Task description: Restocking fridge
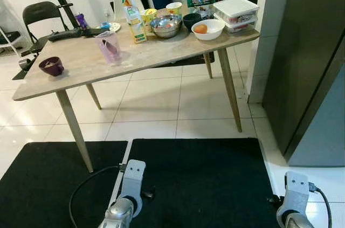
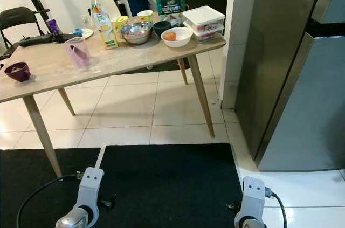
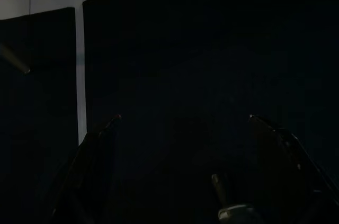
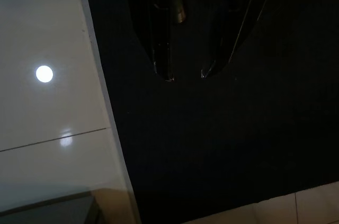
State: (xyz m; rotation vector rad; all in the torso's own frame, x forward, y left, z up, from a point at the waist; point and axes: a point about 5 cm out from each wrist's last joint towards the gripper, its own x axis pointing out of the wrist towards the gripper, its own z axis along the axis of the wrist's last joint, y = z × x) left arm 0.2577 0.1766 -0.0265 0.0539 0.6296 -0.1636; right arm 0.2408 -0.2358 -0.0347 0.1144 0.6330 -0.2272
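Left eye view: both arms are hanging idle over the black mat (image 1: 205,179), left gripper (image 3: 183,123) fingers apart, right gripper (image 4: 185,75) nearly together. Food is waiting on the table (image 1: 161,50) beside the closed fridge (image 2: 291,66); approaching the table squarely looks wise.

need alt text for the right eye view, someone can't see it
A wooden table holds a juice carton, a steel bowl, a white bowl and stacked containers, beside a closed grey fridge. Both arms hang over a black mat.
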